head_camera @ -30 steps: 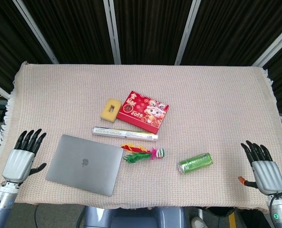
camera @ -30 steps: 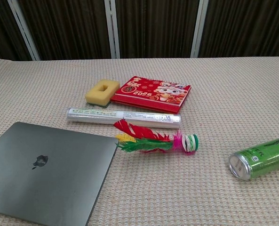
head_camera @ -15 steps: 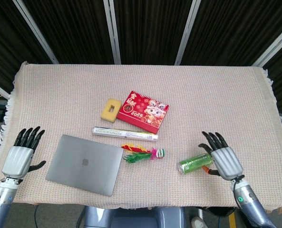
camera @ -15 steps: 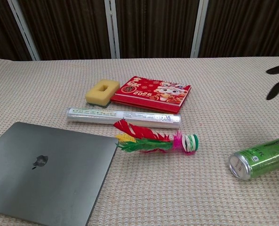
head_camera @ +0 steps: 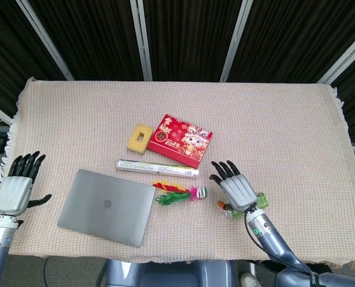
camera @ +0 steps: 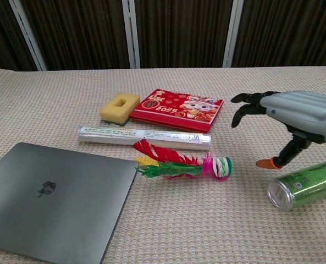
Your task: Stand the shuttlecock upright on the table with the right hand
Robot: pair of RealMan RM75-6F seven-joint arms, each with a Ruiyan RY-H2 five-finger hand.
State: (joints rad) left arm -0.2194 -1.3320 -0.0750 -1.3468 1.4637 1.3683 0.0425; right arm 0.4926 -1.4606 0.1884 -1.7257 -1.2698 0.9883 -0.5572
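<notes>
**Right hand hovers beside the lying shuttlecock**

The shuttlecock lies on its side near the front edge of the table, roughly midway along it, with its red, yellow and green feathers pointing toward the laptop and its white, green-ringed base pointing toward the right hand. It is not upright.

The right hand is above the table just beside the shuttlecock's base, palm down, fingers spread and slightly curled, holding nothing. In the chest view its thumb, tipped in orange, points down toward the cloth between the shuttlecock and the green can. The can lies on its side, partly under the hand in the head view.

The left hand is at the table's left edge near the front corner, fingers apart and extended, holding nothing.

A closed grey laptop sits at the front left of the table, its corner almost touching the feathers. Just behind the shuttlecock lies a long silvery tube, and behind that, toward the table's middle, a red calendar with a yellow sponge beside it.
</notes>
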